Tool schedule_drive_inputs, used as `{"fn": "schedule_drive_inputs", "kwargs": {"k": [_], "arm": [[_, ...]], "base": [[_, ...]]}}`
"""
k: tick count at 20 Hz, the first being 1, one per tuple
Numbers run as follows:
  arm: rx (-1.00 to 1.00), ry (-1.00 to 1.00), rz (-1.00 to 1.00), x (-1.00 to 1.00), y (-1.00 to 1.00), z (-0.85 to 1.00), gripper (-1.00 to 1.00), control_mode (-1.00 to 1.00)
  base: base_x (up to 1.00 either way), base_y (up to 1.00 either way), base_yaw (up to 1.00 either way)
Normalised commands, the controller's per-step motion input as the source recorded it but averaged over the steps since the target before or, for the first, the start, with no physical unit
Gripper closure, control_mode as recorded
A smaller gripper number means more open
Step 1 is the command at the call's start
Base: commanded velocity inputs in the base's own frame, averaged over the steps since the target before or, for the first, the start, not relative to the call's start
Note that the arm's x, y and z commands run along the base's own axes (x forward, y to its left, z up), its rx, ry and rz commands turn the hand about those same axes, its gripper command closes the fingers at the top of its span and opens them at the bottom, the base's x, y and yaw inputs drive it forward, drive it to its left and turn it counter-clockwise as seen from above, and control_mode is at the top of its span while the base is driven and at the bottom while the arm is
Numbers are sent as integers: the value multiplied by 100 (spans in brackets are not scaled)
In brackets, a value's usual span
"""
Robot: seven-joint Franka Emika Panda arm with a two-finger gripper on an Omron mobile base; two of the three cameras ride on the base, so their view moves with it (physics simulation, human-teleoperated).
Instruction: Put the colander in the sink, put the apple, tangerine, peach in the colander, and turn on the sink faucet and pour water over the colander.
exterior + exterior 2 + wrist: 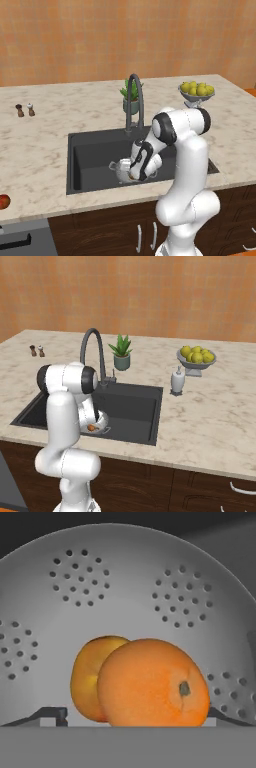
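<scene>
Right below my hand (pixel 131 719), whose fingers stand wide apart and grip nothing, the tangerine (pixel 153 683) lies in the colander (pixel 130 587), touching the peach (pixel 89 677) at its 9 o'clock. The colander sits in the sink (pixel 92 155). Behind the basin, at 12 o'clock, rises the faucet (pixel 135 97). Far off at 9 o'clock, the apple (pixel 4 201) rests on the bench (pixel 40 135).

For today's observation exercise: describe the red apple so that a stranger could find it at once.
Start at the dark sink in the marble counter, then follow the counter's front edge to its far left. The apple lies there alone, small, round and red, unlike the yellow fruits heaped in a bowl.
</scene>
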Motion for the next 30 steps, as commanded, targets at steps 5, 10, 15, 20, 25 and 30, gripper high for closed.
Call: {"fn": "schedule_drive_inputs", "kwargs": {"k": [5, 10, 15, 20, 25, 30], "arm": [[0, -3, 0, -14, 0, 43, -100, -100], [0, -2, 0, -31, 0, 73, -100, -100], [0, 0, 0, -3, 0, 93, -100, -100], [1, 4, 0, 0, 0, 100, -100, -100], [0, 6, 0, 0, 0, 92, -100, -100], [0, 8, 0, -8, 0, 65, -100, -100]], "base": [[0, 0, 0], [0, 0, 0], [0, 0, 0], [0, 0, 0], [0, 0, 0], [0, 0, 0]]}}
